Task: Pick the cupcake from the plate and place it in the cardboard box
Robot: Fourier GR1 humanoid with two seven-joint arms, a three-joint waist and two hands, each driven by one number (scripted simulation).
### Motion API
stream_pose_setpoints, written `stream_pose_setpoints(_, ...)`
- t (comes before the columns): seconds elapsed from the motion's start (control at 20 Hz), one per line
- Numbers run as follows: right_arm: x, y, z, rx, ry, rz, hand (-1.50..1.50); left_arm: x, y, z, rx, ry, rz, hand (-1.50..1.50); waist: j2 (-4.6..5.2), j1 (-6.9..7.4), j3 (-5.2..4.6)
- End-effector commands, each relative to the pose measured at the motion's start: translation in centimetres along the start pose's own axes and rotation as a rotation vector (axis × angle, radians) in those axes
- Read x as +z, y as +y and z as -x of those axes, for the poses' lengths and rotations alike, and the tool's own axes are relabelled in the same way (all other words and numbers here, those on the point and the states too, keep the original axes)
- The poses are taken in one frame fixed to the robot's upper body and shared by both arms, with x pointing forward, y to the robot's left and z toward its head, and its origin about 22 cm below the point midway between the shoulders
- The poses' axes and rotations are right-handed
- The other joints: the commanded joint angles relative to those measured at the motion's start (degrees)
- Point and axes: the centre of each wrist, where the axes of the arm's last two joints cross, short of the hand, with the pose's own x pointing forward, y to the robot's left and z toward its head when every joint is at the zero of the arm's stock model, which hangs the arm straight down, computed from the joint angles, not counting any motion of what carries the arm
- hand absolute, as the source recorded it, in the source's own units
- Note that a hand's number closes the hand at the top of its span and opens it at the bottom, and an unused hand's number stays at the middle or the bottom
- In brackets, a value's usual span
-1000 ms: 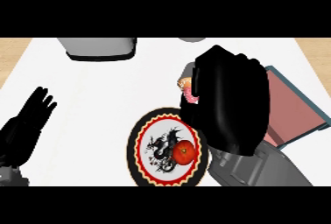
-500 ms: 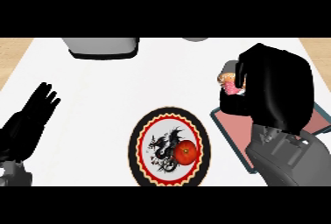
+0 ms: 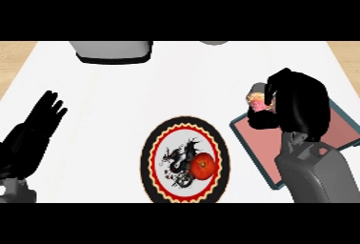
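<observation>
1. The right hand (image 3: 299,107) was up over the far edge of the cardboard box (image 3: 253,143), fingers curled round the cupcake (image 3: 258,101).
2. The cupcake peeked out at the hand's left side, pink and pale, held above the box's far-left corner; whether it touched the box could not be told.
3. The box lay flat on the white worktop (image 3: 175,86) at the right, its inside reddish-pink with a dark rim, partly hidden by the grey forearm.
4. The plate (image 3: 185,162) sat just left of the box, with a black scalloped rim, a red ring and a dark dragon figure on white.
5. On the plate's right half lay a red, round item (image 3: 202,166), looking like a tomato.
6. The left hand (image 3: 35,131) rested at the left edge, fingers straight and up, holding nothing.
7. At the worktop's far edge sat a grey container (image 3: 112,51).
</observation>
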Motion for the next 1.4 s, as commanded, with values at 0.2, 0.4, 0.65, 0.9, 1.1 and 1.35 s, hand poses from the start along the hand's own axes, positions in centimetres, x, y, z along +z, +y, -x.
stream_pose_setpoints(0.2, -1.6, 5.3, 5.2, -0.036, 0.178, -0.205, -1.50, 0.2, -0.6, 0.5, -0.006, -0.003, 0.019, 0.00, 0.04, 0.12, 0.00)
stream_pose_setpoints(0.4, -0.1, 4.8, 4.5, -0.143, 0.070, -0.159, -1.50, -0.5, 0.2, -0.4, 0.001, -0.008, 0.011, 0.00, -0.06, -0.08, -0.01)
stream_pose_setpoints(0.65, 0.2, 3.7, 4.9, -0.411, 0.060, 0.059, -1.50, -0.9, -0.3, 0.3, 0.006, 0.004, -0.010, 0.00, 0.00, -0.61, 0.06)
stream_pose_setpoints(0.9, 1.0, 1.8, 8.3, -0.644, 0.145, 0.235, -1.50, -0.6, 1.2, 0.4, 0.004, 0.002, -0.002, 0.00, -0.06, -0.90, 0.05)
stream_pose_setpoints(1.1, 1.8, -1.4, 12.1, -0.747, 0.154, 0.251, -1.50, 0.2, 0.3, -0.1, -0.002, 0.003, -0.021, 0.00, -0.22, -0.72, 0.04)
stream_pose_setpoints(1.35, 4.4, -3.3, 16.8, -0.807, 0.194, 0.275, -1.50, 1.0, 0.2, 0.8, -0.007, 0.004, -0.011, 0.00, -0.25, -0.84, 0.03)
